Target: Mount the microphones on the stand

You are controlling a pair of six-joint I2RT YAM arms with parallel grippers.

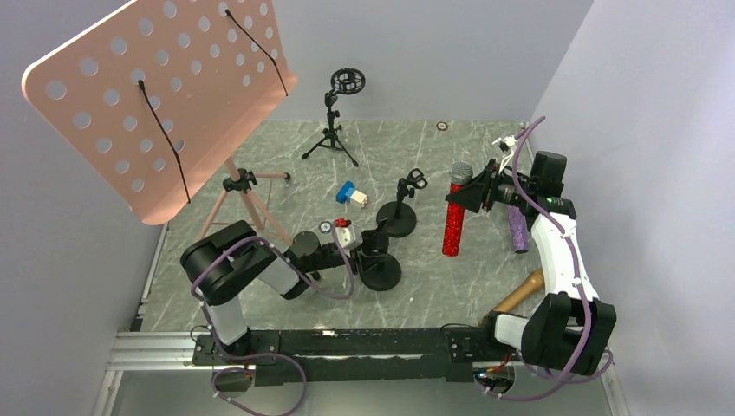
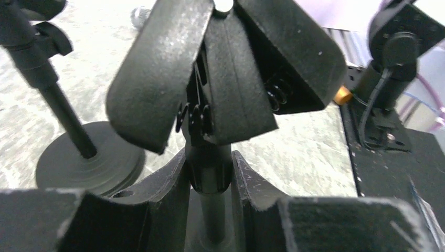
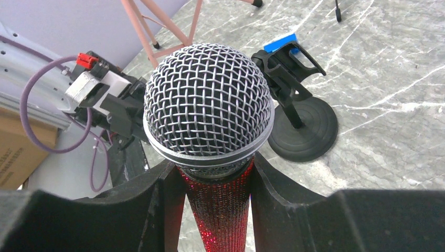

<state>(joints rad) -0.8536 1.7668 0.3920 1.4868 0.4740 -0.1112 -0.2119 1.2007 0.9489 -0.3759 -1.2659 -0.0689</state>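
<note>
The left hand (image 2: 210, 176) is closed around the neck of the near mic stand (image 2: 233, 100). The right hand (image 3: 216, 173) grips the red glitter microphone (image 3: 207, 100) upright, right of that stand.

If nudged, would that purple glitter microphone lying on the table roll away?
Probably: the purple microphone lies on its slim, round body, so a sideways push would likely roll it. It looks stiff, and the glitter surface may be less slippery.
</note>
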